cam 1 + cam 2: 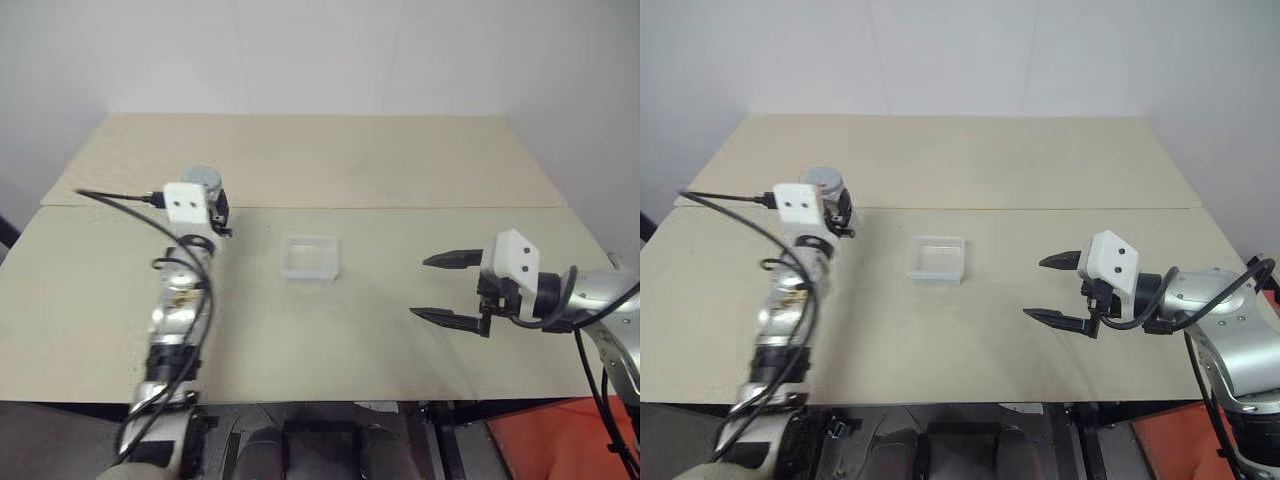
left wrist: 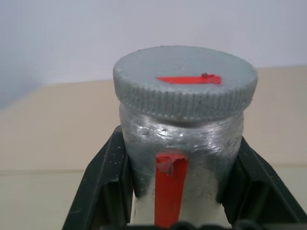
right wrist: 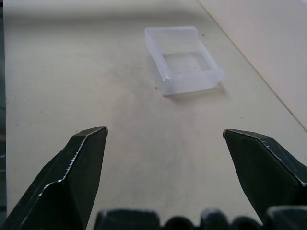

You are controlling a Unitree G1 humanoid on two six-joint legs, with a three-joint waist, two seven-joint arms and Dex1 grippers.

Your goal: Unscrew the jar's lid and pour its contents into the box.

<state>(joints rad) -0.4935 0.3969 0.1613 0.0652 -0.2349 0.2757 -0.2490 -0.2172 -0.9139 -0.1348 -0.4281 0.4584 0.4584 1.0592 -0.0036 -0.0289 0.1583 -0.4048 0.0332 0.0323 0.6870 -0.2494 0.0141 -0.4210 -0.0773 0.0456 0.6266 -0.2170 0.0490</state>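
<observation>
Left hand (image 2: 177, 201) is clamped on the jar (image 2: 180, 158), both black fingers pressed against its sides below the lid (image 2: 184, 84), which is screwed on, red mark uppermost. The jar is held upright over the left of the bench (image 1: 330, 160). Right hand (image 1: 440, 290) hangs above the bench's right side, fingers spread wide and empty. The box (image 1: 310, 258) rests mid-bench between the two hands, apart from both.

box (image 1: 310, 257) between jar (image 2: 182, 158) and right tool (image 1: 447, 290)
</observation>
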